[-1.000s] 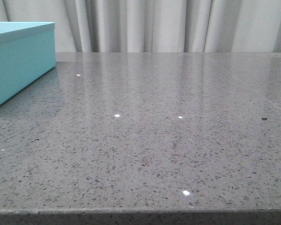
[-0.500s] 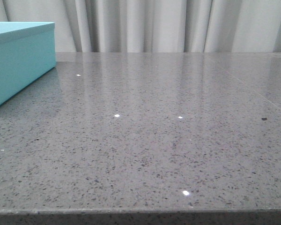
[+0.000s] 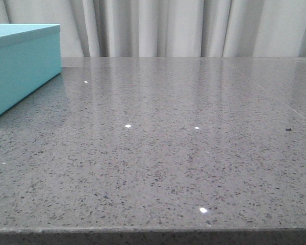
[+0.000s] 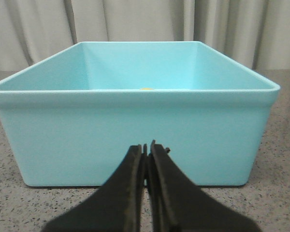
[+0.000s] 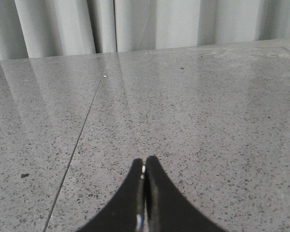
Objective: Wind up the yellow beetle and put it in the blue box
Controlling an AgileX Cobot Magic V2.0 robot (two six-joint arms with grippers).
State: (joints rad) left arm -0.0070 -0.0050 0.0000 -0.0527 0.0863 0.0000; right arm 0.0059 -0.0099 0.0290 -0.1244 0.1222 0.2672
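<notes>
Box: large light turquoise-blue rectangular box [image 4: 135, 135] with plain matte flat sides and a rounded, slightly overhanging top rim
Box state: open at the top, upright, its pale interior walls visible in the left wrist view
Box place: standing on the grey speckled surface; at the far left in the front view [image 3: 20, 66], partly cut off by the frame edge
Beetle: only a small yellow speck [image 4: 146, 89] shows just above the box's near rim, inside the box; too little is visible to tell its shape or pose
</notes>
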